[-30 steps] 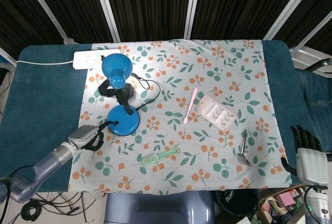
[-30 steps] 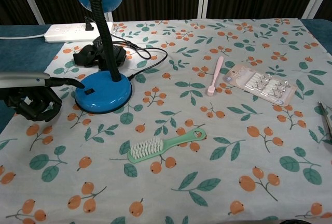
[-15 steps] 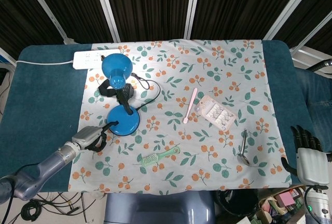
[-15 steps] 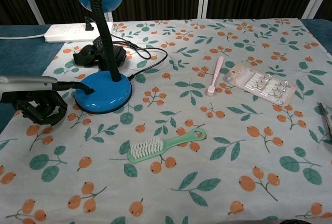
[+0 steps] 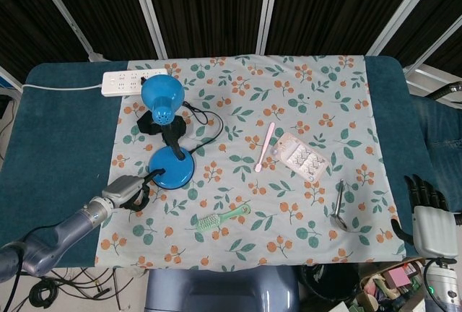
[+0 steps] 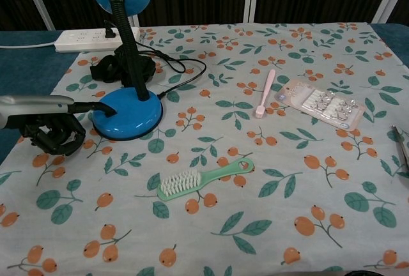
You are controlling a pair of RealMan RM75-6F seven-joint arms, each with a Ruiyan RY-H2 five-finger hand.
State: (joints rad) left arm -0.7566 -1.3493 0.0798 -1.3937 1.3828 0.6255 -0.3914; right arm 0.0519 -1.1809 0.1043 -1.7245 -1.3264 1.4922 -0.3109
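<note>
The left robot hand (image 6: 48,126) is seen at the near-left of the table (image 5: 58,131), just beside the round base of the blue desk lamp (image 6: 126,112). One extended finger (image 6: 102,106) is laid on the left edge of that base, while the remaining fingers are curled under the palm with nothing between them; a switch lies beneath the fingertip. In the chest view the lamp's shade is cut off by the top edge. Its cord is bundled behind the base, and a white power strip (image 5: 133,81) lies further back.

The right robot hand (image 5: 429,218) is shown only in the head view, off the table's near-right corner, with its dark fingers spread and nothing held.

On the floral cloth (image 5: 303,95), a green brush (image 6: 204,181), a pink toothbrush (image 6: 264,92) and a blister card (image 6: 321,103) of small items, too small to identify, are laid out, the last two close together.
</note>
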